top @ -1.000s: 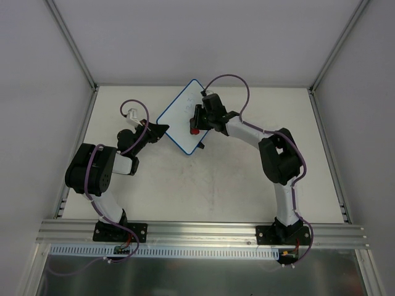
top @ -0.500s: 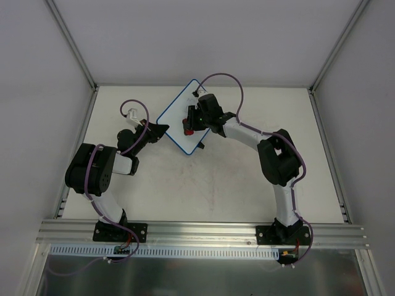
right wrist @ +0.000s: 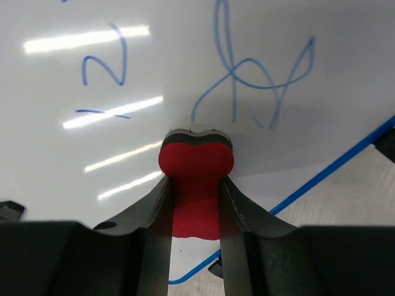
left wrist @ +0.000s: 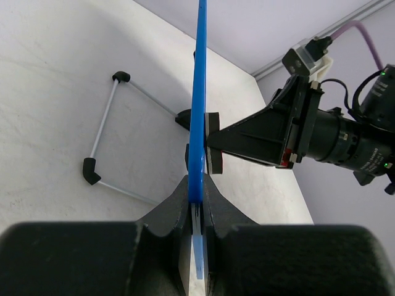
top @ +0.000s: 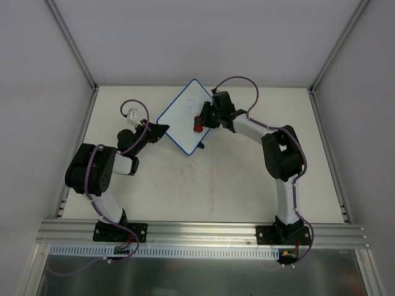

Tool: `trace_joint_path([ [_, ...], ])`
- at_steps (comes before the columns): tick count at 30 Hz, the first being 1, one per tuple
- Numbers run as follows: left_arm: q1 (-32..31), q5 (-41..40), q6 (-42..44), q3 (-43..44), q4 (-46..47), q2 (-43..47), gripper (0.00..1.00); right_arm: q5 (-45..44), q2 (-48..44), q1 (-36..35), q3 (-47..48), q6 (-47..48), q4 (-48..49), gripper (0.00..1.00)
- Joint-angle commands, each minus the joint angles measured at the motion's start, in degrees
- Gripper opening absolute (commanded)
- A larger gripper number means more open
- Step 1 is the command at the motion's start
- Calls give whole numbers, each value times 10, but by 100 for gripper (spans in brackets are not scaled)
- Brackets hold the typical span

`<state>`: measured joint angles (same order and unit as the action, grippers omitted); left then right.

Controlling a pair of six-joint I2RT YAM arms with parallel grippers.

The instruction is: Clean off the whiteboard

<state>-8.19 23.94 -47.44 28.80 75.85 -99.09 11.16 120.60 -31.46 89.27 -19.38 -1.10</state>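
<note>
The whiteboard (top: 183, 117), white with a thin blue rim, is held off the table at the back middle. My left gripper (top: 162, 130) is shut on its left edge; in the left wrist view the blue rim (left wrist: 197, 123) runs edge-on between my jaws. My right gripper (top: 199, 123) is shut on the red bone-shaped eraser (right wrist: 196, 185), whose dark pad presses on the board face. Blue marker strokes (right wrist: 253, 80) show on the board (right wrist: 185, 68) above the eraser. The eraser also shows in the left wrist view (left wrist: 213, 151).
A wire stand with black end caps (left wrist: 102, 139) lies on the table under the board. Grey walls and metal posts (top: 74, 43) enclose the table at back and sides. An aluminium rail (top: 203, 231) runs along the near edge.
My right gripper with the eraser swept left across the board, then back right. The left gripper and the board have stayed still.
</note>
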Motion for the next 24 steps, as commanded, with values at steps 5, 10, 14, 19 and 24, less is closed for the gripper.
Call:
trace_joint_path([
  [5, -9, 41, 25, 3, 205, 2, 0, -5, 24, 33, -21, -72, -11, 0],
  [10, -9, 43, 26, 3, 205, 2, 0, -8, 25, 48, -20, -75, -11, 0],
  [14, -9, 44, 26, 3, 205, 3, 0, -18, 32, 52, -8, -76, -24, 0],
  [19, -9, 44, 24, 5, 205, 0, 0, -14, 39, 51, 17, -71, -45, 0],
  [24, -9, 44, 25, 2, 205, 1, 0, -22, 45, 24, 79, -31, -86, 0],
])
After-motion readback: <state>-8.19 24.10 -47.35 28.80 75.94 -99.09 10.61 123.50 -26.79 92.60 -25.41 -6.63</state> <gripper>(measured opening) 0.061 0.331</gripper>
